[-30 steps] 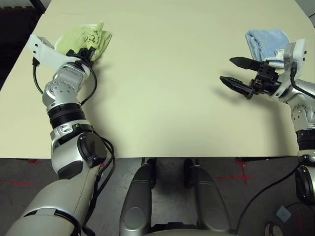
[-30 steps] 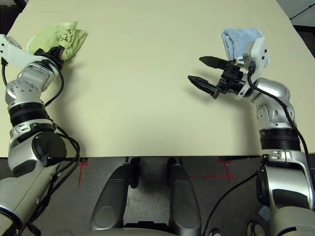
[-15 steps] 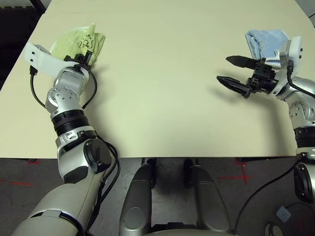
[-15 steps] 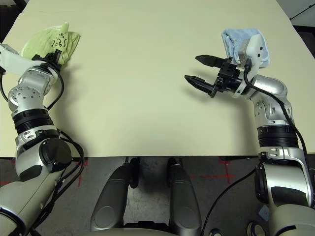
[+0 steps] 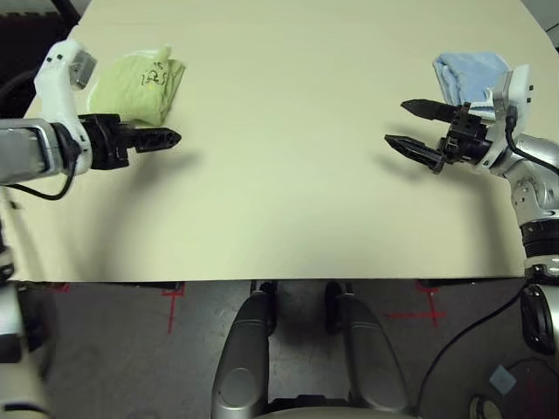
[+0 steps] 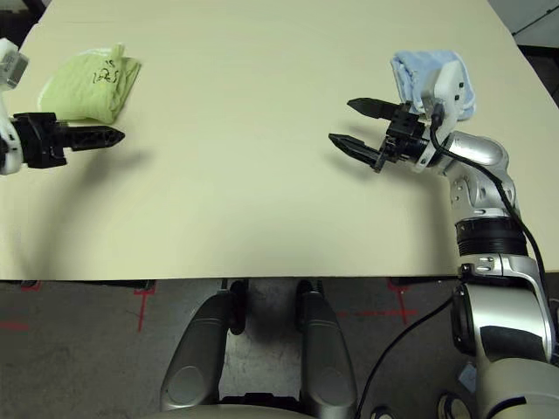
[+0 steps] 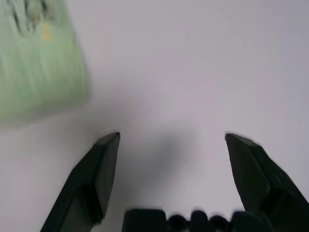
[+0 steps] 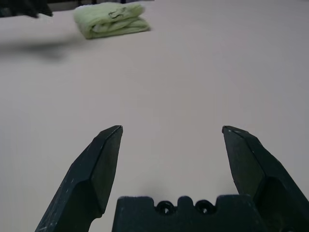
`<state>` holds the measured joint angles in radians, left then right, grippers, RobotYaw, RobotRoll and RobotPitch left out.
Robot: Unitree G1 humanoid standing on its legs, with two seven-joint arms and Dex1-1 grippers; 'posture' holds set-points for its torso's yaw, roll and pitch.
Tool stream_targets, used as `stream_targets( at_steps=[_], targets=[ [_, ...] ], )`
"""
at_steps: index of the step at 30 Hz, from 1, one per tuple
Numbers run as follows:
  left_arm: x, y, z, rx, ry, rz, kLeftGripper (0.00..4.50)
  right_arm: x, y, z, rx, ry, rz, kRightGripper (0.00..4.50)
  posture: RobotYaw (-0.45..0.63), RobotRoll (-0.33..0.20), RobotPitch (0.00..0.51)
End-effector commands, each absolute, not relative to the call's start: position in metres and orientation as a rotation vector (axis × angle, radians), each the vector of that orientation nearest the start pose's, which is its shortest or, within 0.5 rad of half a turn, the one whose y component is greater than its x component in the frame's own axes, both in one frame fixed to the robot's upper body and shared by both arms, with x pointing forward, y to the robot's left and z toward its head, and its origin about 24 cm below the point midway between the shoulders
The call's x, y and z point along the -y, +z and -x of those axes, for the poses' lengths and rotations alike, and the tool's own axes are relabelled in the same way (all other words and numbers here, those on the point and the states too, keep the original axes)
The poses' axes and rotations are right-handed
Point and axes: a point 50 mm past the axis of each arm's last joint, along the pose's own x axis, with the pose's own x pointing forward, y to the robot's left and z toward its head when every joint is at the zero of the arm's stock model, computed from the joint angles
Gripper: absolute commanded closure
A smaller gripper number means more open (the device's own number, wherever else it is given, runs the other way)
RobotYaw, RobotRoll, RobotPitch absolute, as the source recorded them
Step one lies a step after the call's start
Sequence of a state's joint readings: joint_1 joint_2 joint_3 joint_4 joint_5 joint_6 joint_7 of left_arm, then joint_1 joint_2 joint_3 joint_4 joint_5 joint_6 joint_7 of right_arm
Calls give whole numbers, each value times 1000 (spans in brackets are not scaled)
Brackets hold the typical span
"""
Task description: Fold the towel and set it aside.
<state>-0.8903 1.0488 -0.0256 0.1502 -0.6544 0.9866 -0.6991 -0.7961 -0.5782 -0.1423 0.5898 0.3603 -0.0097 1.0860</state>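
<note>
Even, bright overhead light is falling on the cream matte tabletop (image 5: 288, 175), casting soft shadows under both arms. The folded light green terry towel (image 7: 34, 58) is smearing with motion blur in the left wrist view; the right wrist view is staying sharper.

Light blue towel (image 5: 472, 74) on cream table (image 5: 288, 175).

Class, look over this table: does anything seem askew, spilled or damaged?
Nothing stands out. The green towel lies folded near the table's far left corner, and a blue towel sits bunched at the far right. Nothing is spilled or damaged.
</note>
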Motion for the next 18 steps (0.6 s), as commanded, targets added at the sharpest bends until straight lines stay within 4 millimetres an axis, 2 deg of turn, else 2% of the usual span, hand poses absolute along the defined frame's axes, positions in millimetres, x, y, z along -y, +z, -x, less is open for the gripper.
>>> stream_targets(
  at_steps=[1, 4, 7, 11, 18],
  targets=[
    [-265, 280, -344, -11, -453, -307, 53, 241, 197, -361, 256, 656, 133, 0, 117, 0, 276],
    [-261, 269, -371, 171, -287, -264, 53, 246, 195, -371, 297, 378, 93, 0, 95, 0, 272],
    [-251, 253, -387, 271, -178, -241, 53, 248, 198, -376, 348, 183, 86, 0, 67, 0, 274],
    [-236, 245, -400, 381, -71, -197, 53, 249, 204, -382, 378, 53, 82, 0, 52, 0, 275],
    [-223, 242, -409, 428, 12, -202, 53, 259, 204, -390, 359, -110, 74, 0, 44, 0, 281]
  ],
)
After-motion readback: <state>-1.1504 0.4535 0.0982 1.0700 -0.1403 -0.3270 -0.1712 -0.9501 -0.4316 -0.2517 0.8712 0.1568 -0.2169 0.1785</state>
